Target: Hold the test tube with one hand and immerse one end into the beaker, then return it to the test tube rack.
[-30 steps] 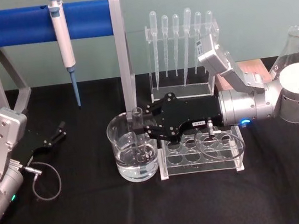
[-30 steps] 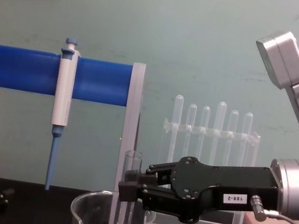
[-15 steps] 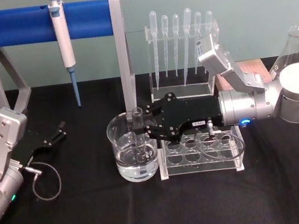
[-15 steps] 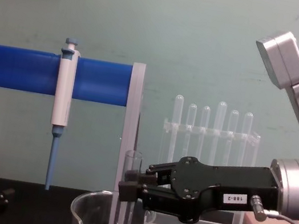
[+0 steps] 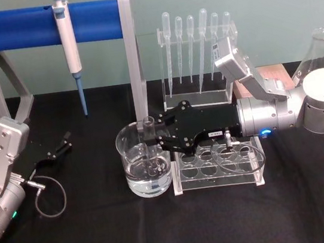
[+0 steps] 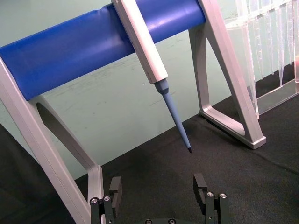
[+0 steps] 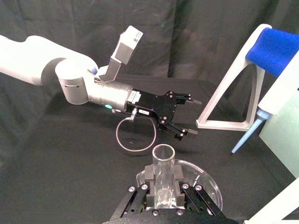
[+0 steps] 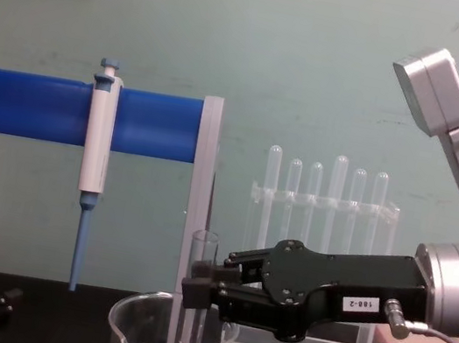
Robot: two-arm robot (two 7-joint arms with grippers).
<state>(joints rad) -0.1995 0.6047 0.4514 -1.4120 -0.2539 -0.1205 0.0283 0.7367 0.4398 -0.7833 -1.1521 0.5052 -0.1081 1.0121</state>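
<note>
Gripping the test tube (image 5: 148, 125) upright, the right gripper (image 5: 154, 140) holds it in the beaker (image 5: 132, 156). Left gripper (image 5: 62, 144) sits open, far left.

1. Silver cylindrical right wrist (image 5: 270, 115), ringed, with a small blue light.
2. Ahead of that wrist: black right gripper (image 5: 151, 141), white numbered label, small screws.
3. Beneath that wrist: looped grey cable (image 5: 264, 154).

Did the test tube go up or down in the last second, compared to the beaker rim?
No. The test tube stays at the same height above the beaker rim, clamped in the right gripper.
</note>
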